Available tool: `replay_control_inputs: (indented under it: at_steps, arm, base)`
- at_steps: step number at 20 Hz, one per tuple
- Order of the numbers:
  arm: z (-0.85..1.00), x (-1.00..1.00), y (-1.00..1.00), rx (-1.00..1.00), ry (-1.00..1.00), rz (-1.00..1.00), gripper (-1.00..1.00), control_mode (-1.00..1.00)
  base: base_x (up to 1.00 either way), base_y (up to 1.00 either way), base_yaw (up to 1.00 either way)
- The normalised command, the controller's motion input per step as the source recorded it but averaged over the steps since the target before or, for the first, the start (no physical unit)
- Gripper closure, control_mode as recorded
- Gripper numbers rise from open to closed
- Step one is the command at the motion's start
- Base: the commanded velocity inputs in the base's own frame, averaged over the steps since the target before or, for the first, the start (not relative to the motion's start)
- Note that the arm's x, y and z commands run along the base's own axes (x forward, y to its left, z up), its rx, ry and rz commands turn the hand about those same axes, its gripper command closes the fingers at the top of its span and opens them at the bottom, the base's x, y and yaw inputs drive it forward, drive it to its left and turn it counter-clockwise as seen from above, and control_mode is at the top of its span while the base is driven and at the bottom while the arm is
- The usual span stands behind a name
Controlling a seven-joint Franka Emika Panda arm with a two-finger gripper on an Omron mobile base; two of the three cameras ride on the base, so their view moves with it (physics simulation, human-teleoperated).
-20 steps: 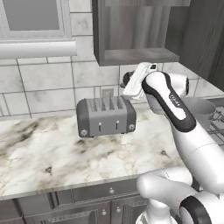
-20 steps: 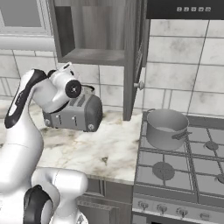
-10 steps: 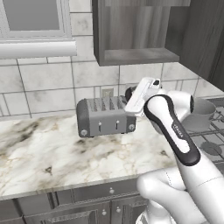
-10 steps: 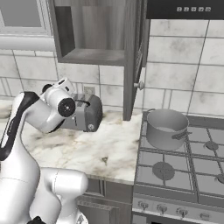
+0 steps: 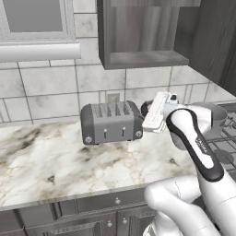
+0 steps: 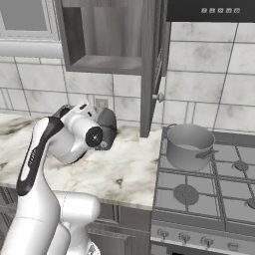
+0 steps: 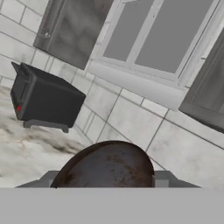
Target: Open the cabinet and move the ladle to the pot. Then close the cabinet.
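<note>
Cabinet (image 5: 138, 32) stands open: the lower shelf and inner walls are exposed, and the door (image 6: 152, 64) is swung out to the right, edge-on to the right base view, with its small round knob (image 6: 160, 96) facing the stove side. The arm is bent low over the marble counter (image 5: 55, 161), with the wrist near the right end of the grey four-slot toaster (image 5: 110, 122), which sits against the tiled wall below an outlet (image 5: 113, 97). In the hand view the gripper (image 7: 106, 183) has a dark, rust-brown rounded bowl seated between its finger tips, taken to be the ladle (image 7: 107, 164). The jaws appear clenched on it, with a grey finger (image 7: 162, 178) pressing at each side of the bowl; the handle cannot be made out. From the left base view a dark rounded shape at the tip of the white hand, just beside the toaster's right end, matches this. The ladle is thus in the grasp, above the counter and outside the cabinet, well apart from the pot. Pot (image 6: 190, 144) sits upright on the rear left burner of the gas stove (image 6: 209, 194), just right of the counter's edge and below the range hood (image 6: 209, 10). A window (image 5: 37, 18) is on the wall left of the cabinet.
</note>
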Motion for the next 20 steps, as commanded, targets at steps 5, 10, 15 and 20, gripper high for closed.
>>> replay_control_inputs:
  at_steps: [5, 10, 15, 20]
  arm:
    - [-0.26, -0.39, -0.54, 0.00, 0.00, 0.00, 1.00, -1.00]
    - [-0.12, -0.23, -0.64, 0.01, 0.00, 0.01, 1.00, -1.00]
    - [-0.13, 0.03, -0.33, 0.01, 0.01, 0.00, 1.00, -1.00]
    - [-0.16, 0.00, -0.31, 0.01, 0.00, 0.01, 1.00, -1.00]
  base:
    - [0.00, 0.00, 0.00]
    - [0.00, 0.00, 0.00]
    - [0.00, 0.00, 0.00]
    - [0.00, 0.00, 0.00]
